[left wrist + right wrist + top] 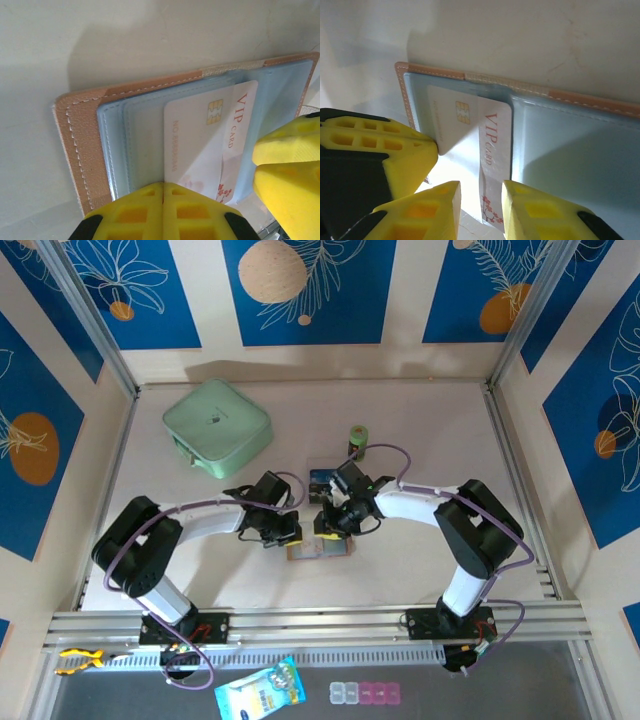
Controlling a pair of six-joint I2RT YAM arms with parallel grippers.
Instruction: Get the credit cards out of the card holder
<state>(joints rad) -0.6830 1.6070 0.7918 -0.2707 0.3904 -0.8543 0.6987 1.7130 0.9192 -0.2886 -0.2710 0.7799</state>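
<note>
Pale tabletop [420, 420] boxed in by cream walls with blue floral panels. Card holder [318, 549] lies open near the table's middle, between the two arms and toward the near rail. Tan stitched cover, grey-blue clear sleeves facing up.

Left wrist view: white VIP card [195, 140] with a gold chip sits in the sleeves of the holder [80, 130], red lettering along one side.

Left gripper [285, 533]: yellow fingers [135, 215] pressed together, no gap, tips at the sleeve's edge on the holder. Can't tell if anything is caught between them.

Right gripper [481, 200]: fingers partly spread. The VIP card's flower-printed end [492, 205] shows in the gap between them. Can't tell whether either pad touches the card. Its fingers also show at the right edge of the left wrist view, just beside the card's corner.

The two grippers are close together over the holder, left one at the card's long side.

Dark blue card [321, 483] lies flat on the table just beyond the grippers, apart from the holder. Small green cylinder [358, 437] stands further back. Mint-green square case [217, 427] sits at back left, well apart. In front of the rail: blue packet [260, 695] and a clear-and-pink compartment box [372, 693].
</note>
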